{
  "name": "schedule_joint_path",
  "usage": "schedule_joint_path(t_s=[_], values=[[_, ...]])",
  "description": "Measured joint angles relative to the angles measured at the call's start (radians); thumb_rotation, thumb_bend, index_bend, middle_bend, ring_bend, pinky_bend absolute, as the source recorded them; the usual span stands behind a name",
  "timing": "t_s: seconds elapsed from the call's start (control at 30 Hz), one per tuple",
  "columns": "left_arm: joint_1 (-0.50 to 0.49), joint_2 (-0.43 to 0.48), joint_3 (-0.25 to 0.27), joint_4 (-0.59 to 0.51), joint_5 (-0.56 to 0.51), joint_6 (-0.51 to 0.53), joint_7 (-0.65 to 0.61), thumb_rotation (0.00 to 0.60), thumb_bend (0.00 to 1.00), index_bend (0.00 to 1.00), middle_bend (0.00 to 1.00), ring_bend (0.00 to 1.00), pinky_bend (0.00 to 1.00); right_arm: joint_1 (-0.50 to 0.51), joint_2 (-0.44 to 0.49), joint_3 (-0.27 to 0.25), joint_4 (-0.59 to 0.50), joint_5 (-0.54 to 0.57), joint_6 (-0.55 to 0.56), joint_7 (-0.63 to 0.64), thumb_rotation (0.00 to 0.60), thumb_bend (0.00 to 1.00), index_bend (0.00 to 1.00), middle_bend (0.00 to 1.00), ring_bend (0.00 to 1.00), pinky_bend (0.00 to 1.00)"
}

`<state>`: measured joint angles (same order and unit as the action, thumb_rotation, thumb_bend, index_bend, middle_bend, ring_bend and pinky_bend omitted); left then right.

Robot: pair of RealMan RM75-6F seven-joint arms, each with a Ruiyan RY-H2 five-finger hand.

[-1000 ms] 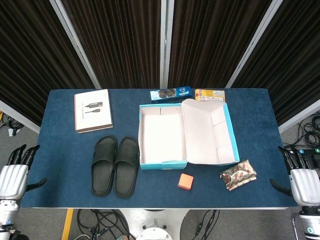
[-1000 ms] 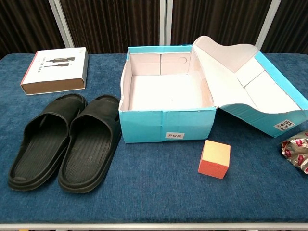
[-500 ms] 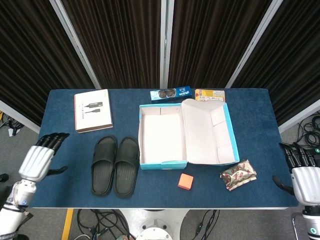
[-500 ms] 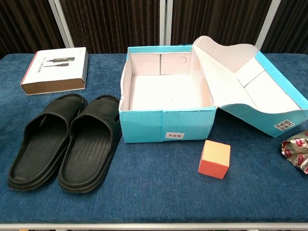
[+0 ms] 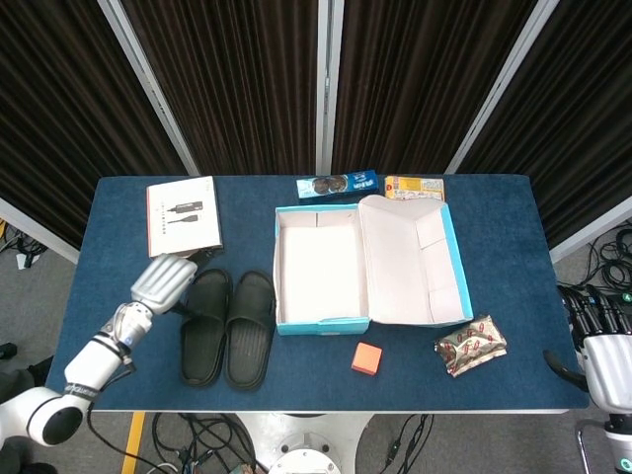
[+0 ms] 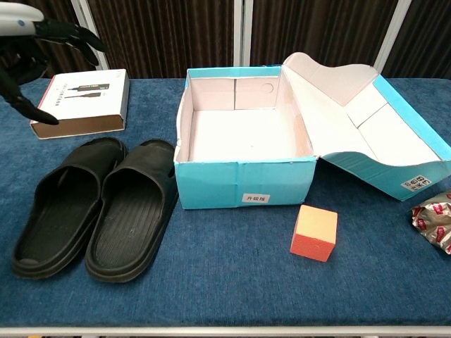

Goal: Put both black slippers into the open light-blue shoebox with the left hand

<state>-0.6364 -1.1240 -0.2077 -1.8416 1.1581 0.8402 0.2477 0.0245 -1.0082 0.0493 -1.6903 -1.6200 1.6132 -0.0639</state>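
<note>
Two black slippers lie side by side on the blue table, the left slipper (image 5: 204, 340) (image 6: 63, 205) and the right slipper (image 5: 250, 329) (image 6: 132, 208), just left of the open light-blue shoebox (image 5: 318, 323) (image 6: 243, 182). The box is empty, its lid (image 5: 415, 267) folded back to the right. My left hand (image 5: 164, 282) (image 6: 35, 42) hovers above the table beside the left slipper's toe end, fingers spread and holding nothing. My right hand (image 5: 602, 351) hangs past the table's right edge, fingers apart and empty.
A white manual box (image 5: 184, 217) (image 6: 81, 102) lies at the back left. A cookie pack (image 5: 338, 184) and a yellow snack box (image 5: 414, 188) sit behind the shoebox. An orange cube (image 5: 366, 358) (image 6: 314, 232) and a foil snack bag (image 5: 471, 345) (image 6: 435, 220) lie at the front right.
My left hand has moved from beside the table's left edge in over the table, arriving next to the left slipper. The right hand rose slightly.
</note>
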Motion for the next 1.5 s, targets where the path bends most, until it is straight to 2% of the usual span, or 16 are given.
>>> schedule_joint_path(t_s=[0.27,0.53,0.83,1.03,1.5], values=[[-0.152,-0.069,0.021,-0.025,-0.312,-0.049,0.19,0.6,0.0,0.09,0.15,0.76,0.76,0.002,-0.003,-0.002,0.029,0.008,-0.015,0.035,0.6,0.09,0.05,0.14,0.04,0.13],[-0.303,-0.161,0.081,-0.021,-0.597,0.008,0.377,0.6,0.0,0.08,0.14,0.77,0.78,0.004,-0.005,-0.003,0.053,0.022,-0.029,0.062,0.6,0.09,0.05,0.14,0.04,0.13],[-0.461,-0.241,0.105,0.027,-0.893,0.06,0.501,0.6,0.0,0.07,0.12,0.77,0.78,0.006,-0.004,-0.003,0.051,0.022,-0.034,0.062,0.6,0.09,0.05,0.14,0.04,0.13],[-0.535,-0.284,0.122,0.097,-1.027,0.066,0.551,0.6,0.0,0.07,0.12,0.77,0.78,0.002,0.0,-0.002,0.047,0.027,-0.031,0.062,0.6,0.09,0.05,0.14,0.04,0.13],[-0.634,-0.33,0.158,0.156,-1.2,0.054,0.623,0.6,0.0,0.09,0.14,0.79,0.78,0.002,0.003,0.0,0.056,0.037,-0.039,0.073,0.6,0.09,0.05,0.14,0.04,0.13]])
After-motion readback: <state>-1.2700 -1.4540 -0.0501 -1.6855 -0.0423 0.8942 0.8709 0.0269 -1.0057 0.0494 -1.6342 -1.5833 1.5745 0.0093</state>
